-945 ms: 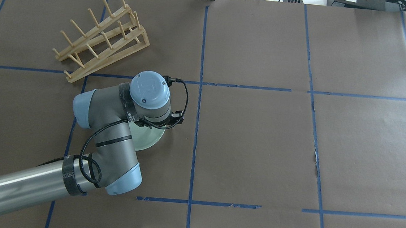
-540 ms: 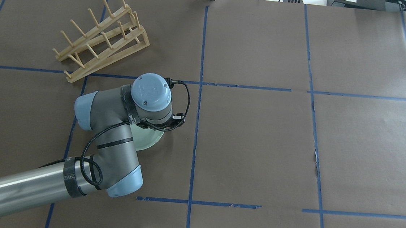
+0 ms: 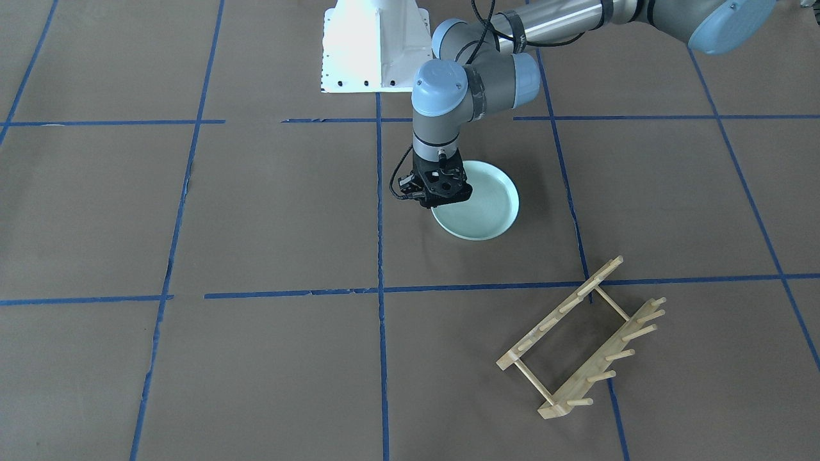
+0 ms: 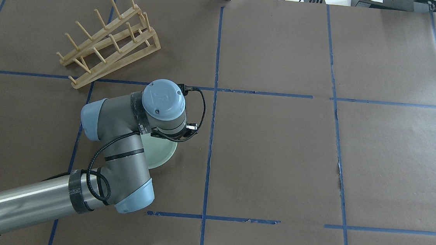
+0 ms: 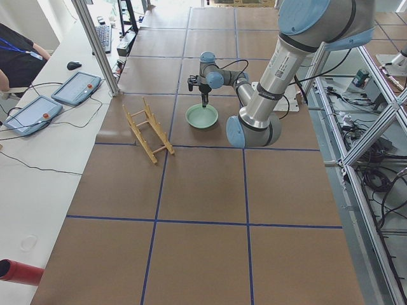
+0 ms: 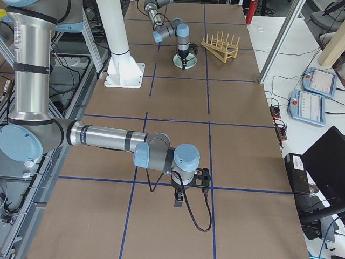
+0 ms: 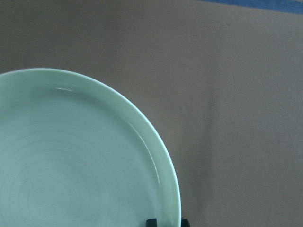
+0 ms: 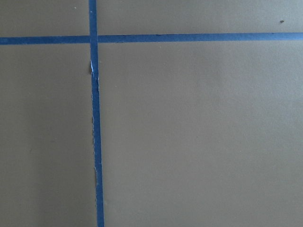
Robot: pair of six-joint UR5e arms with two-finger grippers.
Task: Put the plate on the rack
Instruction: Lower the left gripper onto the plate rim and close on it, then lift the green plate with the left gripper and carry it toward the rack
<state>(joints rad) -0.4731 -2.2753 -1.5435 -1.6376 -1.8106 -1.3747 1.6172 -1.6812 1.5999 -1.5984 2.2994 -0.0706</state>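
Note:
The pale mint-green plate [image 3: 487,202] is on the brown table near the middle, also seen in the overhead view [image 4: 161,153] and the left wrist view [image 7: 71,156]. My left gripper [image 3: 442,201] points straight down at the plate's edge. In the left wrist view its fingertips [image 7: 151,222] stand on either side of the rim, closing on it. In the overhead view the wrist hides the gripper. The light-wood rack [image 4: 107,40] stands apart from the plate, also seen in the front-facing view [image 3: 580,339]. My right gripper [image 6: 180,204] hangs over bare table far from both; I cannot tell its state.
The table is brown paper with a grid of blue tape lines [image 4: 214,99]. The robot's white base plate [image 3: 375,48] is at the table edge on the robot's side. An operator's tablets [image 5: 76,87] lie on a side desk beyond the rack.
My left wrist has shifted slightly toward the robot and to the right. More of the plate shows from under the arm, its near edge lower in the overhead view.

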